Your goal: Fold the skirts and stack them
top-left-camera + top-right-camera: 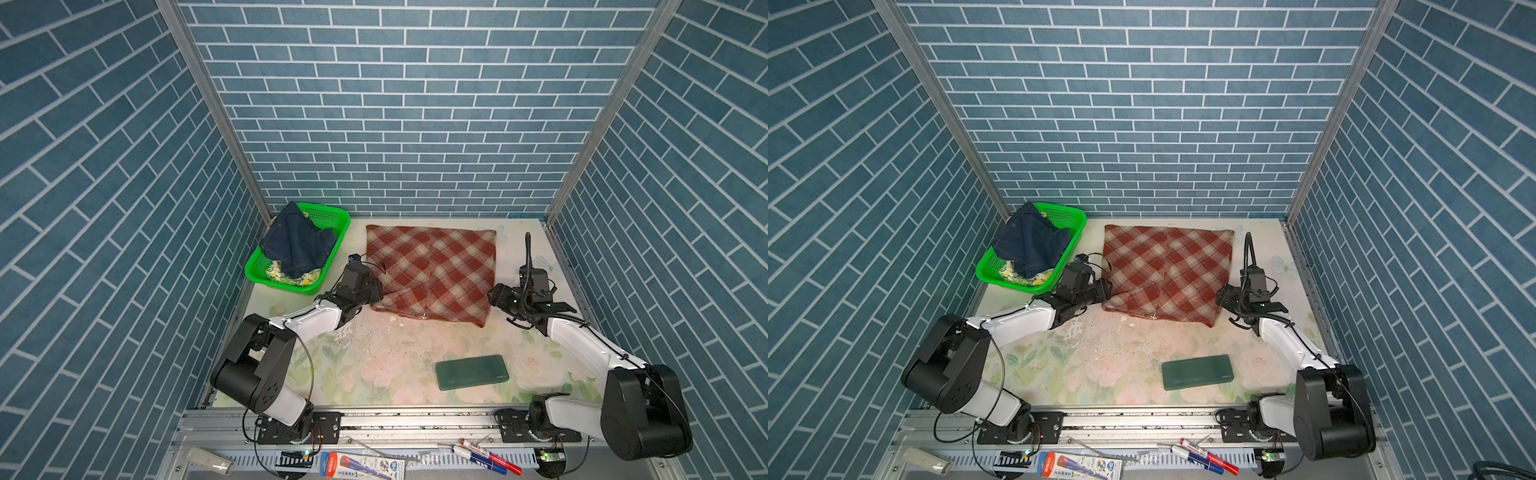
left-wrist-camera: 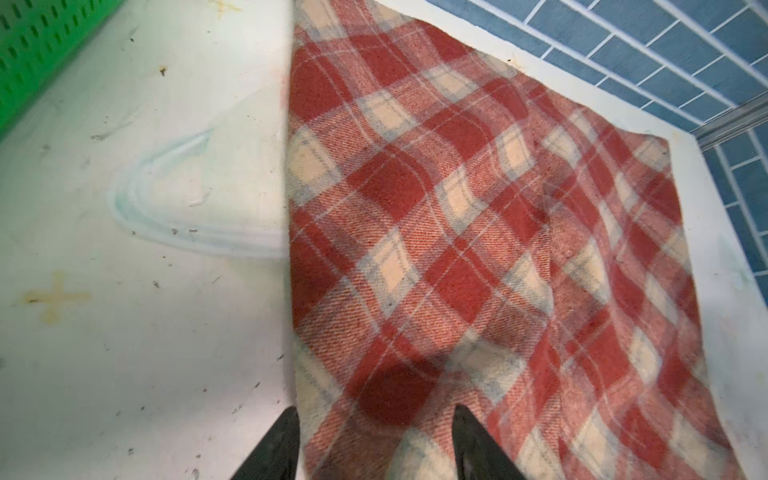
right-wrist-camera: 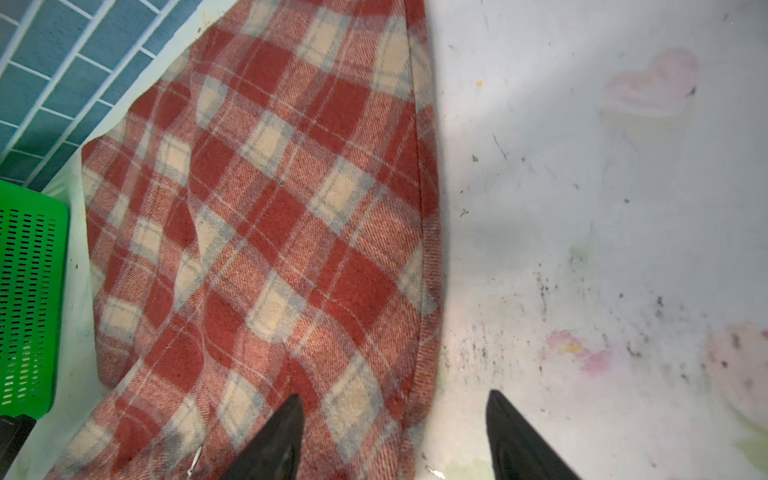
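Now my left tool (image 2: 374,411) and right tool (image 3: 395,397) are spread apart, holding nothing, by the lower corners of the plaid skirt (image 1: 432,274), laid flat for folding.

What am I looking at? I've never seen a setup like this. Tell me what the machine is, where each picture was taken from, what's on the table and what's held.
The machine is two robot arms, a left arm and a right arm, mounted at the near edge of a table. Each ends in a two-fingered tool.

The two wide pictures come from two cameras overhead, looking down. The two close-ups come from cameras on the arms' wrists, looking past the black fingertips.

A plaid skirt lies flat at the back of the table. A green basket at back left holds a denim skirt over a lemon-print skirt. A dark green slab lies near the front.

The left tool and right tool sit at the plaid skirt's near corners. Their jaws are open, each straddling an edge of the cloth. Nothing is held.
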